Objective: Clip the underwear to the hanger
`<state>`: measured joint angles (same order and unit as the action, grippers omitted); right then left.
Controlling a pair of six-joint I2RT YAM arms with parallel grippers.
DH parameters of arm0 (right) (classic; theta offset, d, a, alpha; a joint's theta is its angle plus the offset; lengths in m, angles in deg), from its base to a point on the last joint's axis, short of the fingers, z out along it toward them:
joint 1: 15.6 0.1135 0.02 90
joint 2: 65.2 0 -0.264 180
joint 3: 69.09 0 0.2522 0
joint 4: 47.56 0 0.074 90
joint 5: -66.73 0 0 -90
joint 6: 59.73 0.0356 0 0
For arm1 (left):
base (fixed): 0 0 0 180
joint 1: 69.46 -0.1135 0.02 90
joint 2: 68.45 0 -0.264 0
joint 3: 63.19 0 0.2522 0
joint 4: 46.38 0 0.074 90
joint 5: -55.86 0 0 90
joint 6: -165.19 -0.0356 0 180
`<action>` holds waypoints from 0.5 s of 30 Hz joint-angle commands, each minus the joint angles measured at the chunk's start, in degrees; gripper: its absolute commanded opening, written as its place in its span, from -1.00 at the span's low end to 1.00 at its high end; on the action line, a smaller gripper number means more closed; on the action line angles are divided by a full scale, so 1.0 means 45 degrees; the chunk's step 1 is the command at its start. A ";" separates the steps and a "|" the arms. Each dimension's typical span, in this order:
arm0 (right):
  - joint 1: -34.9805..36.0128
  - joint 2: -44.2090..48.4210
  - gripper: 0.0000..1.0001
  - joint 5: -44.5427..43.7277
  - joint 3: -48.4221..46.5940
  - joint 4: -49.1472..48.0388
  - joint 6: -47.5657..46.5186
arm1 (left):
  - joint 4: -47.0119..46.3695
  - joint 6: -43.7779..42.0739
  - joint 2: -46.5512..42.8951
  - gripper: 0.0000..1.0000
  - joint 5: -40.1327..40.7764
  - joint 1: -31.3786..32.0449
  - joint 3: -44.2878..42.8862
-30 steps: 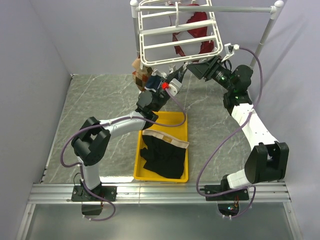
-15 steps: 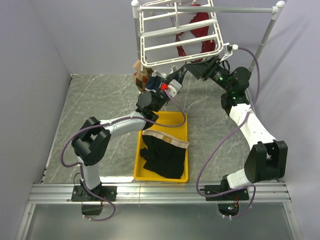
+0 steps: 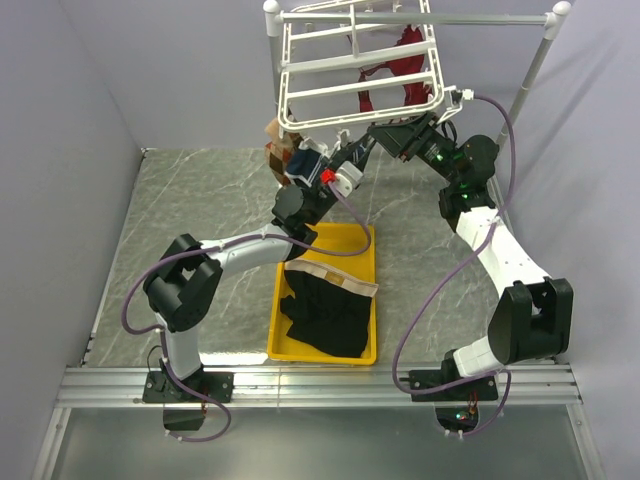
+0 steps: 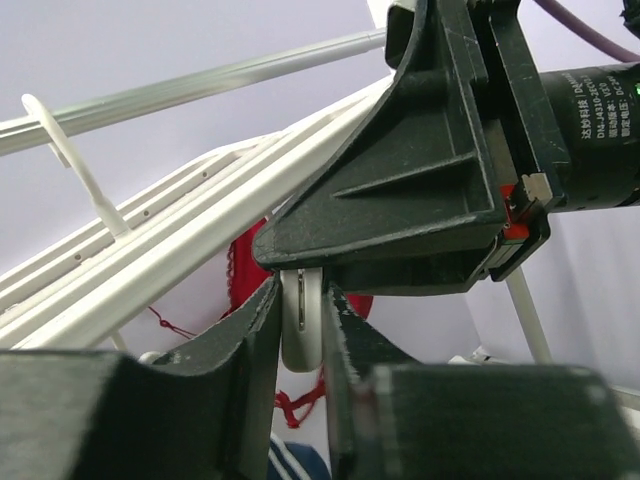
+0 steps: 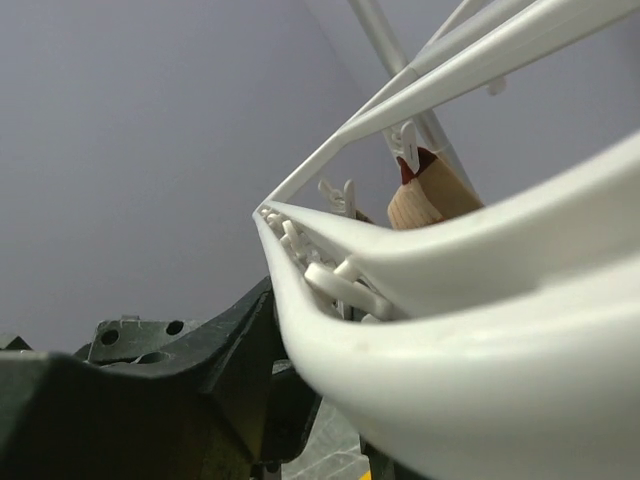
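**Item: underwear** (image 3: 322, 312). One pair of black boxer-brief shorts in soft matte cloth. It is crumpled into loose folds, with the legs bunched toward the near end. The waistband (image 3: 330, 273) is a flat beige strip edged in white and runs across the far side of the heap.

**Location:** lying in a shallow yellow rectangular tray (image 3: 372, 238) of smooth plastic. The tray stands on the grey marbled desk (image 3: 200, 200) between the two arms, and nothing grips the garment.

**Item: hanger** (image 3: 345, 62). A large white rectangular rack of rigid plastic with parallel bars inside a rounded frame. It is tilted, hangs from the white pole stand (image 3: 540, 48), and is well above the tray. Small white clips dangle under its bars. A red garment (image 3: 402, 48) hangs behind it.

**Left claw** (image 4: 300, 305): raised to the rack's near edge. Its black fingers (image 4: 345, 345) press on both sides of one small rounded white clip (image 4: 300, 340), grasping it.

**Right claw** (image 3: 380, 132): dark angular plastic, clenched on the other end of the left claw's clip, just under the rack's near rim. In the right wrist view the smooth white rim hides part of its fingers.
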<state>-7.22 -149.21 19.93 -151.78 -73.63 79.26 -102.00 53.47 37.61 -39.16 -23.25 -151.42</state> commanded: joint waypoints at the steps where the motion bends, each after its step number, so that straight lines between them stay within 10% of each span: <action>1: 0.0051 -0.0023 -0.86 -0.0225 0.0024 -0.0367 0.0167 | -0.0909 0.0255 -0.0229 -0.42 -0.0370 0.0101 0.0222; 6: 0.0032 -0.0062 -1.00 -0.0283 -0.0054 -0.0328 0.0382 | -0.0365 0.0489 -0.1007 0.35 -0.0428 0.0101 0.0729; 15: -0.0046 -0.0316 -1.00 -0.0167 -0.0367 -0.0035 0.1065 | 0.2390 0.1232 -0.3976 0.44 -0.0136 -0.0016 0.2175</action>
<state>-7.24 -149.84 19.18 -151.78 -73.20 81.73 -93.89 56.67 26.31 -40.25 -22.94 -142.07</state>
